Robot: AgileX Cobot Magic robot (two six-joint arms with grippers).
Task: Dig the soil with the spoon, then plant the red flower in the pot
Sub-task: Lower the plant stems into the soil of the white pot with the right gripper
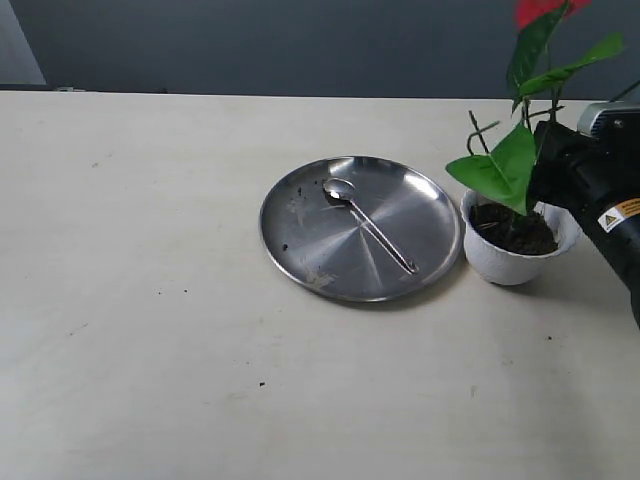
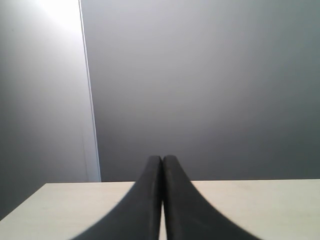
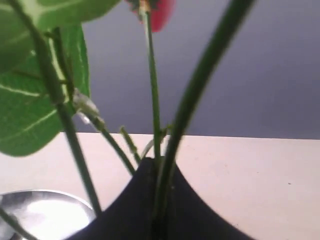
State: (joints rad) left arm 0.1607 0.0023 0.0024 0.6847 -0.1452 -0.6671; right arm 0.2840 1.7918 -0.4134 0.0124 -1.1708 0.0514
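While the pale table [image 1: 150, 300] is stretching wide under everything, the round steel plate [image 1: 300, 240] is sitting near the middle of it, well off to the left of the right claw [image 3: 161, 200] in the exterior view. That claw's black arm [image 1: 600, 200] is reaching in from the right edge and hanging just above and behind the pot [image 1: 515, 262], a small white one with a wavy rim that is standing just beside the plate's right edge. The red flower [image 1: 540, 12] is rising upright out of the claw, its green leaves [image 1: 500, 170] spreading over the pot and its red bloom getting cut off at the top of the picture. In the right wrist view the two black fingers [image 3: 130, 210] are pinching the green stalk [image 3: 162, 165] between them, with the thinner stems fanning out past their tips. The soil [image 1: 515, 230] is lying dark and crumbly inside the pot, below the claw. The spoon [image 1: 368, 224] is resting flat on the plate, bowl toward the back and handle pointing toward the pot, untouched by either claw. The left claw [image 2: 162, 165] is pointing at a grey wall over the table's far edge, fingers pressed together on nothing.
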